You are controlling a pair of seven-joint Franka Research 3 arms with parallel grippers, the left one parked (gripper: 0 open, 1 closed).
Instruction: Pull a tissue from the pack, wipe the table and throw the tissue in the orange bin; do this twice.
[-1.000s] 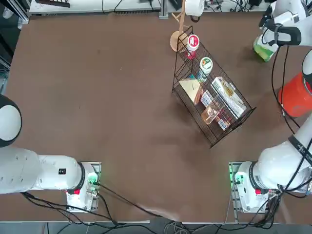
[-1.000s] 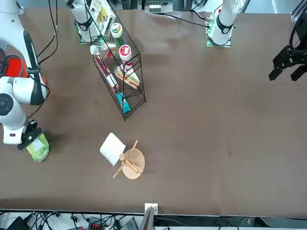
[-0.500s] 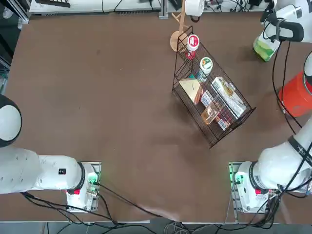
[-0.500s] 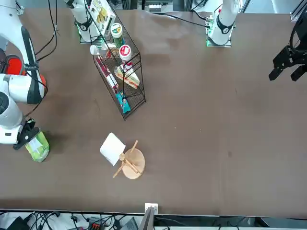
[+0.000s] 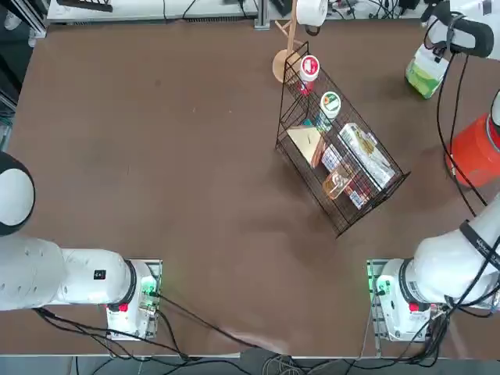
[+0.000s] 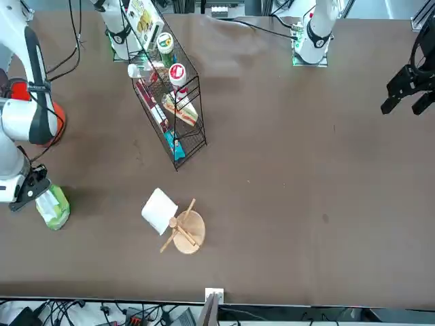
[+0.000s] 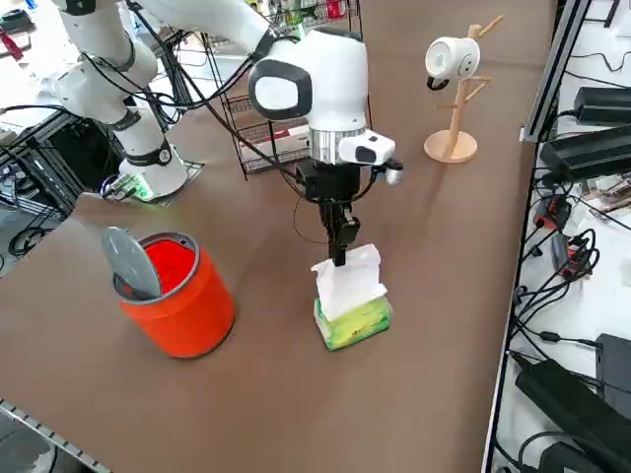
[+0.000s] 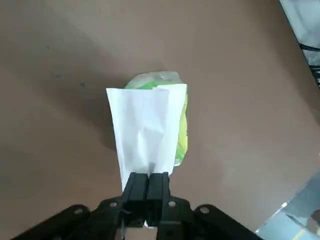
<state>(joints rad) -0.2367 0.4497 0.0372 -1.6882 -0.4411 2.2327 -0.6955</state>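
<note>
The green pack [image 7: 354, 323] lies on the brown table [image 5: 156, 156] near its far right corner, also visible in the top view [image 5: 424, 81]. A white tissue [image 7: 347, 279] stands up out of the pack. My right gripper [image 7: 340, 251] hangs straight above the pack and is shut on the tissue's upper edge. The wrist view shows the tissue [image 8: 144, 129] stretched from the closed fingertips [image 8: 159, 181] down to the pack [image 8: 181, 131]. The orange bin [image 7: 180, 301] stands beside the pack with its grey lid [image 7: 129, 264] tipped inside the rim.
A black wire basket [image 5: 337, 152] with snack packets and a red-lidded and a green-lidded bottle lies mid-table. A wooden mug tree [image 7: 455, 94] holding a white mug stands at the far edge. The table's edge and loose cables [image 7: 552, 212] run close behind the pack.
My right gripper has risen from the pack, staying shut, and the tissue has come further out. The pack and bin have not moved.
</note>
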